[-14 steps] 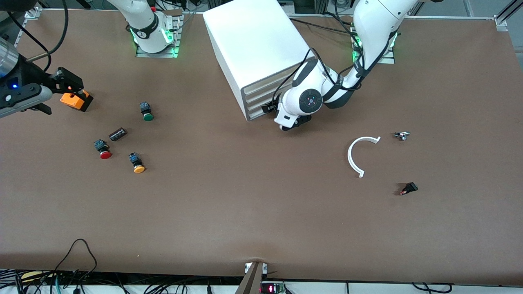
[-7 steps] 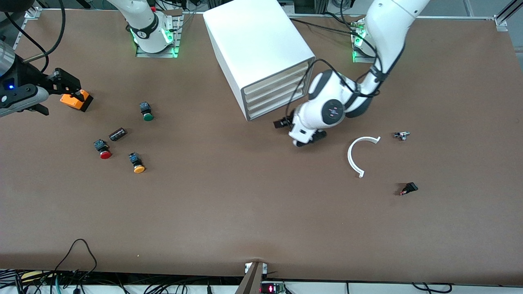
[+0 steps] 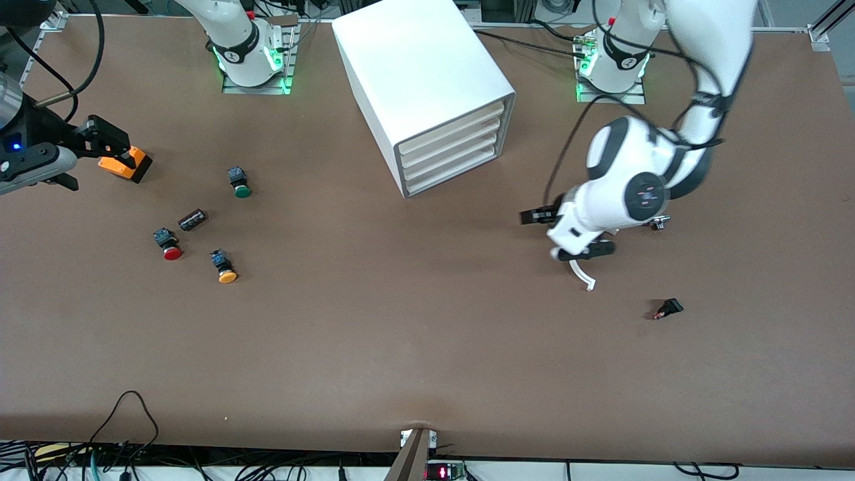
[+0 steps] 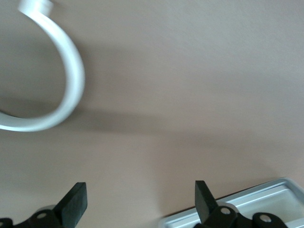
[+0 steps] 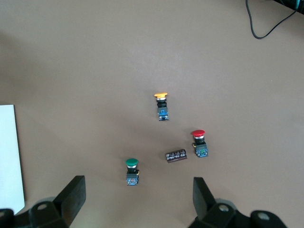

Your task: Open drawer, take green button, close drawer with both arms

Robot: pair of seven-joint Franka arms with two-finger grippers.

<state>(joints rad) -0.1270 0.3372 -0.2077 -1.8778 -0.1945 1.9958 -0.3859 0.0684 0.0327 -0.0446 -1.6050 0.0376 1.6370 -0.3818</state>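
The white cabinet [image 3: 421, 73] stands at the back of the table, and its bottom drawer [image 3: 451, 175] sits flush with the three above it. The green button [image 3: 241, 183] lies toward the right arm's end, clear of both grippers. My left gripper [image 3: 566, 234] hangs open and empty over a white curved piece [image 3: 582, 274], off the cabinet's front corner. In the left wrist view the left gripper [image 4: 140, 192] has bare table between its fingers. My right gripper [image 3: 93, 155] is up high at the right arm's end, open. In the right wrist view the right gripper [image 5: 137, 187] looks down on the green button [image 5: 132, 171].
A red-capped button [image 3: 168, 243], an orange-capped button [image 3: 224, 266] and a small dark cylinder [image 3: 192, 219] lie near the green one. An orange block [image 3: 127, 164] lies beside the right gripper. A small metal part [image 3: 658, 222] and a black part [image 3: 668, 308] lie toward the left arm's end.
My left arm has swung away from the cabinet's front toward its own end of the table, ending over the white curved piece. The right gripper has barely shifted.
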